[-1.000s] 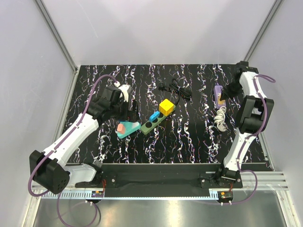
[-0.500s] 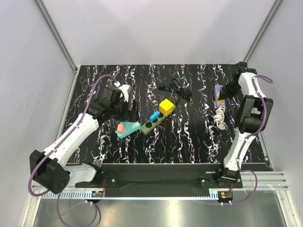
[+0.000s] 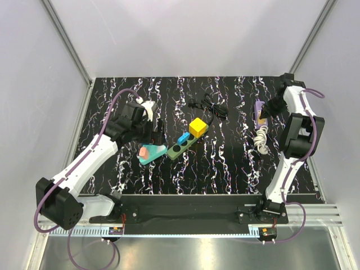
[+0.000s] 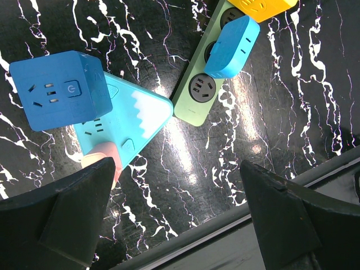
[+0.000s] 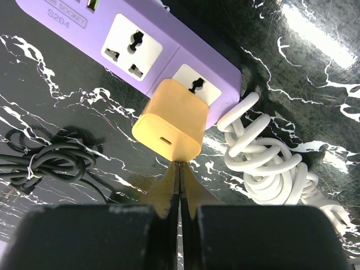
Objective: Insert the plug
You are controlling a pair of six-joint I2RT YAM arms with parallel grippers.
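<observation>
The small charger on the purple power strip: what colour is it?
Yellow-orange. The charger shows best in the right wrist view.

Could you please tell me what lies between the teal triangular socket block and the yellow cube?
The green power strip spans that stretch, carrying a blue adapter just short of the yellow cube; the top external view shows it.

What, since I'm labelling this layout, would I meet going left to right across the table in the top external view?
Teal triangular socket → blue plug → yellow cube adapter → purple power strip.
</observation>
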